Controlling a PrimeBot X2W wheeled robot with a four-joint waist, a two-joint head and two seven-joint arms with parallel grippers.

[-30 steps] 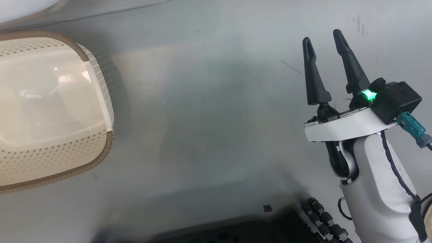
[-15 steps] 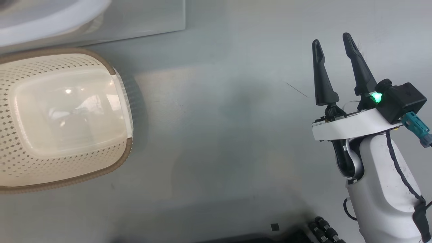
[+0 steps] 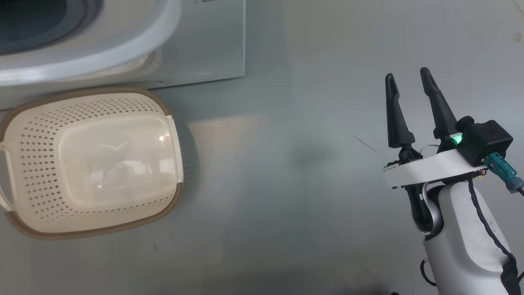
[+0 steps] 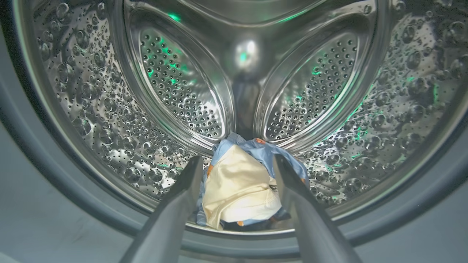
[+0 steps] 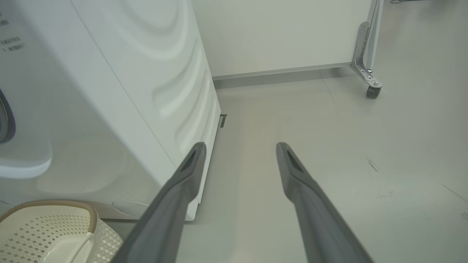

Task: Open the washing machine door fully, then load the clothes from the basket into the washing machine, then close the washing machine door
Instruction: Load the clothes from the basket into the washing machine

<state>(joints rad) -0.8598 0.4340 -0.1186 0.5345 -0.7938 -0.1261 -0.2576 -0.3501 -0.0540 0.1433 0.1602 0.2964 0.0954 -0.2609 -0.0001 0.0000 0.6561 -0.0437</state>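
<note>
Right gripper (image 3: 406, 73), head view: fingers spread, nothing between them, standing over bare grey floor (image 3: 286, 184). The basket (image 3: 166, 107) sits on the floor well off to this gripper's left, its glossy cream bottom on show, and the white washing machine (image 3: 204, 49) stands just beyond the basket. A line of small grey print at the top edge of the machine's front is too small to read. Left gripper (image 4: 238, 157), left wrist view: released, fingers wide, pointed into the perforated steel drum (image 4: 175, 80) past the grey gasket (image 4: 22, 120). The clothes (image 4: 237, 186) lie on the drum's floor just ahead of the fingertips and between the two fingers, cream lining up, with blue fabric and orange print at the edges. Whether either finger touches the cloth cannot be told. Right gripper (image 5: 240, 144), right wrist view: released, holding nothing, above the floor. The washing machine (image 5: 146, 73) side panel lies ahead-left of the fingers; the faint grey lettering on its front is unreadable. The basket (image 5: 93, 219) shows at lower left, near the left finger. A metal bracket with caster (image 5: 369, 78) stands far ahead-right.
</note>
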